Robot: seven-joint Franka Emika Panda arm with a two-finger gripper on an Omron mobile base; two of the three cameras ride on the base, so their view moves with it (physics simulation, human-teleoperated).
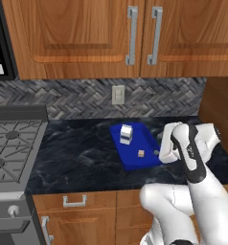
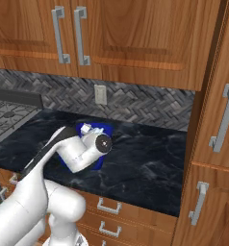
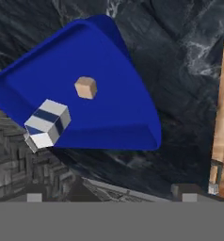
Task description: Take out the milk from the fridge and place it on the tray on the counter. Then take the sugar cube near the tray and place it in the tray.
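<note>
On the counter (image 1: 82, 158), right of the gas stove (image 1: 13, 143), the blue tray (image 1: 135, 143) lies flat with a low rim. The milk (image 1: 126, 134) stands upright on the tray's far part: a small white carton with a dark blue band. The sugar cube (image 1: 141, 153), tiny and tan, sits on the tray floor nearer the front edge, apart from the carton. The hand view shows both items clear of each other on the tray floor (image 3: 109, 94); in the right base view the arm hides most of the tray (image 2: 105, 130). The arm is bent over the counter's front edge, its wrist just right of the tray. The gripper (image 3: 111, 196) is raised above the tray, fingers spread wide, holding nothing.
</note>
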